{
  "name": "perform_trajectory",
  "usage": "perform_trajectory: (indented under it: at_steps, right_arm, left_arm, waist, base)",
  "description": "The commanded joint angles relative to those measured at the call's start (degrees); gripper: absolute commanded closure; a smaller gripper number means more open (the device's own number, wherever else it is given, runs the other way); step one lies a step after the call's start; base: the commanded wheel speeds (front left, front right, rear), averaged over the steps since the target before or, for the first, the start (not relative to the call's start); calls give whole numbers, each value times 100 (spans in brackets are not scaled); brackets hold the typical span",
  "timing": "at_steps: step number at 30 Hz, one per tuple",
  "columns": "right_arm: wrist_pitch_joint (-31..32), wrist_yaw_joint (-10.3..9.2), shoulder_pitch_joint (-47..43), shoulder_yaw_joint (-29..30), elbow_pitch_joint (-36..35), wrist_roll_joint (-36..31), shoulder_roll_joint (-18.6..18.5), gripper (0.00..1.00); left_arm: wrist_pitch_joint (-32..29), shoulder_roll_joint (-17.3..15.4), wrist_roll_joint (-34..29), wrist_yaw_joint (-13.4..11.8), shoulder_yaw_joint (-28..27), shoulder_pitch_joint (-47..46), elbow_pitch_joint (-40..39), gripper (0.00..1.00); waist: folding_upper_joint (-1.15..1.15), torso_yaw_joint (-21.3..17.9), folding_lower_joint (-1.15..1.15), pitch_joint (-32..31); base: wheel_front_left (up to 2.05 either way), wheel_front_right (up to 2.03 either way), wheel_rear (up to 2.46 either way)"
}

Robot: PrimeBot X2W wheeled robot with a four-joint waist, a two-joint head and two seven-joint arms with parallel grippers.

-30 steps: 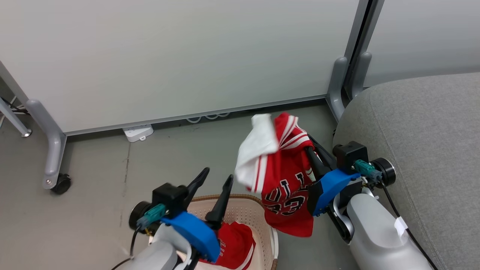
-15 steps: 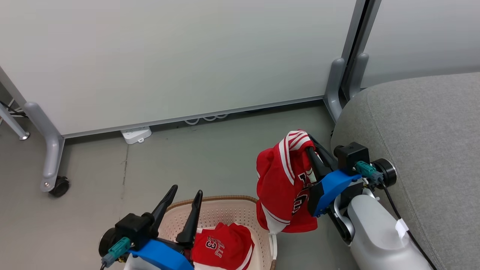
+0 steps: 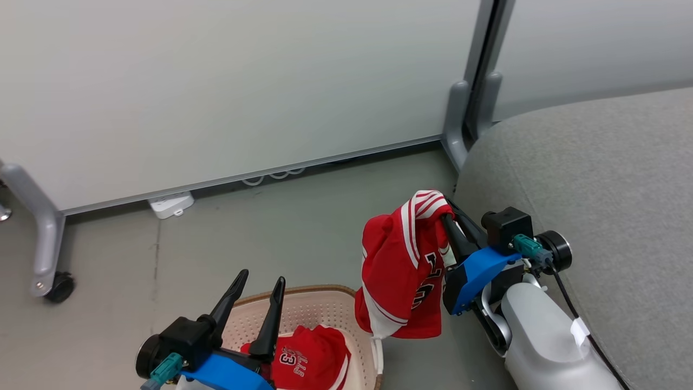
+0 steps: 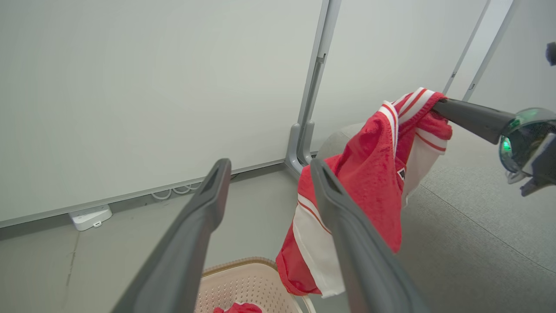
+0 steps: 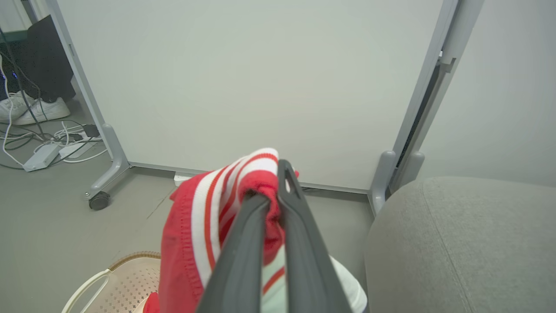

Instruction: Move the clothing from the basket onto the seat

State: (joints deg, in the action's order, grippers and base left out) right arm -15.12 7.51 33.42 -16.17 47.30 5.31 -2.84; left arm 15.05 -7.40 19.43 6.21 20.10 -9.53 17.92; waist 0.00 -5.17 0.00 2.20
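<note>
Head camera looking steeply down from above at floor, basket [image 3: 303, 289] and seat [image 3: 595, 173]. Both wrist cameras facing the far partition [image 5: 243, 78], sharing the jersey [image 4: 369, 174], seemingly at close range.

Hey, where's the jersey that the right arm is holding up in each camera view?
Head view: jersey hangs just right of centre, beside the sofa.
Left wrist view: right of centre, draping downward.
Right wrist view: bottom centre, pinched by the right fingers.
Shared landmark: the grey partition post by the sofa's corner.
</note>
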Motion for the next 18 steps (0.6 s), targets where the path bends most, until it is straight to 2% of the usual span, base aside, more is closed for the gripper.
perform_trajectory:
  at_steps: [1,15,18]
  right_arm:
    - [-4,-4,-42,-1,-33,9,-7,100]
    - [-4,-4,26,105,-118,41,-5,100]
    - [-3,-4,18,140,-136,49,-4,100]
  left_arm:
    - [19,21,-66,49,-80,49,-35,0]
    - [19,86,-335,128,-232,-111,-48,0]
    - [19,70,-352,132,-215,-142,-51,0]
  waist:
    - [0,-211,0,26]
    - [0,-1631,0,305]
    - [0,-1823,0,344]
  base:
    - [0,0,0]
    - [0,0,0]
    - [0,0,0]
